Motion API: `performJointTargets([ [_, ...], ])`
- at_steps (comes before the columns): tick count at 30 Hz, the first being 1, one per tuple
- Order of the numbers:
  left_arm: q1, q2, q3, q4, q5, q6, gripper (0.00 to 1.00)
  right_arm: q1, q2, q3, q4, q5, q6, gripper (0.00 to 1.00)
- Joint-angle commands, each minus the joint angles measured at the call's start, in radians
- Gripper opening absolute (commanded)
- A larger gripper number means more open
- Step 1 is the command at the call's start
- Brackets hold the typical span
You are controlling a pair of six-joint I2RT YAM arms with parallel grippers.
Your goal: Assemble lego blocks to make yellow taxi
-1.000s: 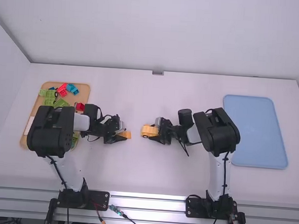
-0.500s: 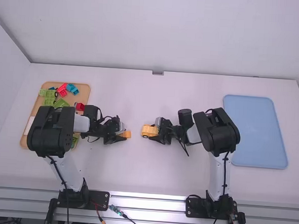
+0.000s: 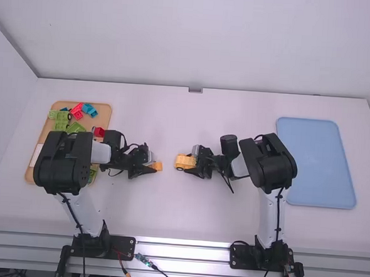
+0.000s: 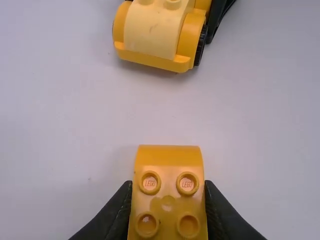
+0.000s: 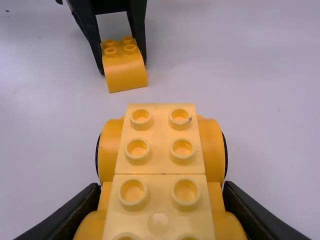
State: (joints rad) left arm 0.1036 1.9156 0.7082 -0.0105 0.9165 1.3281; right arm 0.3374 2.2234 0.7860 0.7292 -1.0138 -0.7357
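The left wrist view's edge crops the yellow car [image 4: 152, 35].

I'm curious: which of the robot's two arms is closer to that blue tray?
The right arm. It stands beside the blue tray, close to its left edge. The left arm is across the table, by the wooden tray.

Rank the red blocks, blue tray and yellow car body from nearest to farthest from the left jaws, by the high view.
1. Yellow car body: just to the right.
2. Red blocks: left, on the wooden tray.
3. Blue tray: far right.
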Motion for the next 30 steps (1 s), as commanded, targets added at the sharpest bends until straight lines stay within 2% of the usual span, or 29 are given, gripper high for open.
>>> performJointTargets([
  [1,-0.009,0.011,-0.001,0.001,0.039,0.000,0.25,0.003,0.019,0.000,-0.008,0.012,0.005,0.51],
  [9,-0.001,0.010,0.048,0.005,0.089,-0.053,0.18,0.003,0.019,0.000,-0.008,0.012,0.006,0.51],
  [13,-0.028,0.010,0.135,-0.076,0.086,-0.082,0.09,0.003,0.019,0.000,-0.008,0.012,0.005,0.51],
  [15,-0.039,0.010,0.167,-0.113,0.085,-0.082,0.09,0.003,0.019,0.000,-0.008,0.012,0.006,0.51],
  [19,-0.083,0.010,0.266,-0.228,0.089,-0.082,0.10,0.003,0.019,0.000,-0.008,0.013,0.006,0.53],
  [21,-0.110,0.010,0.311,-0.278,0.082,-0.081,0.06,0.002,0.019,0.000,-0.008,0.012,0.003,0.53],
  [30,-0.271,0.010,0.394,-0.349,0.030,-0.031,0.03,0.003,0.019,0.000,-0.008,0.016,0.002,0.53],
])
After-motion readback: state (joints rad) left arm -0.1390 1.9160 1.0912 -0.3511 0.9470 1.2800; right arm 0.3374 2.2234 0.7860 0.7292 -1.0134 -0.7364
